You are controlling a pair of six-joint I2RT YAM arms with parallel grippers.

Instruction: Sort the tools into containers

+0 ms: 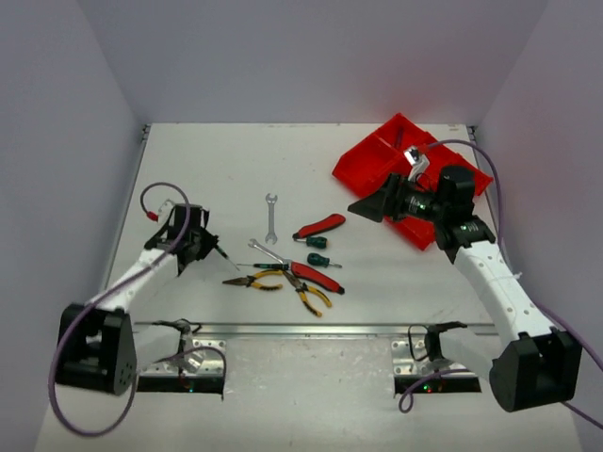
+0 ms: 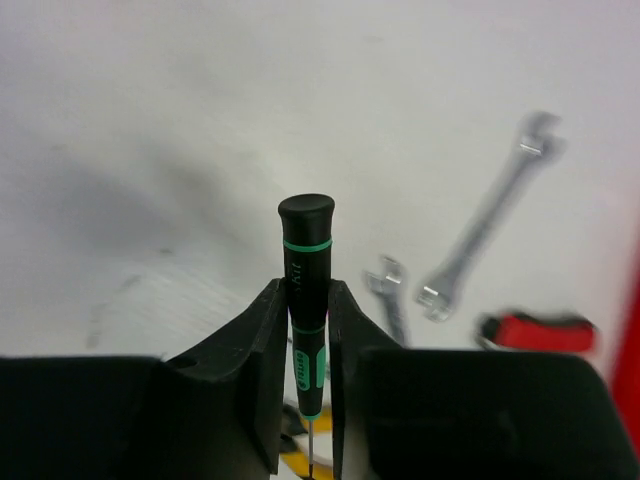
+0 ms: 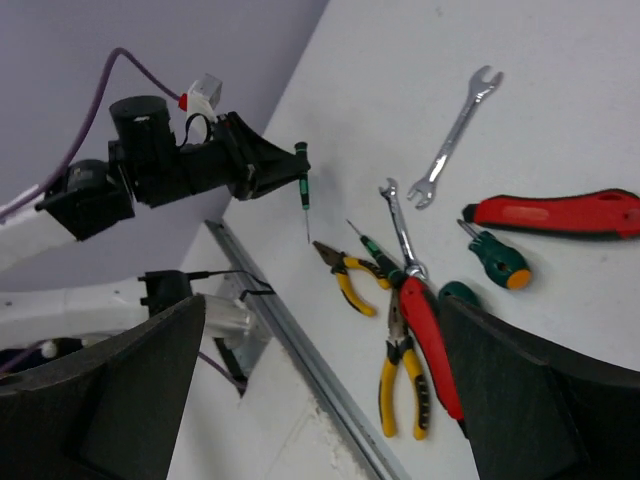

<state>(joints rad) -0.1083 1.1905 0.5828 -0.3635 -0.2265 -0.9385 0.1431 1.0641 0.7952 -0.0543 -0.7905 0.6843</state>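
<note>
The left gripper (image 2: pixel 305 300) is pressed together on a slim black-handled screwdriver (image 2: pixel 306 240) with a green band, pinching it around the upper middle of the handle so the cap stands clear above the fingertips and the thin shaft runs down past them; seen from the right wrist, the tool's long axis lies crosswise to the way the gripper points, tip down toward the table (image 1: pixel 207 160) and apparently off it; the red tray (image 1: pixel 372 155) is well apart from this gripper, out ahead of it and off to its right, with the loose tools (image 1: pixel 292 268) (wrenches, pliers, short screwdrivers) lying between the two; the right gripper (image 1: pixel 369 207) is spread wide with nothing in it, and hangs at the tray's near edge, so the right arm is much the nearer to the compartments; the coming move looks to be a short carry by the left arm to the middle, to hand the screwdriver to the right gripper; since the shaft points down, it probably has to be lifted clear of the tools below and then laid flat along a compartment.
</note>
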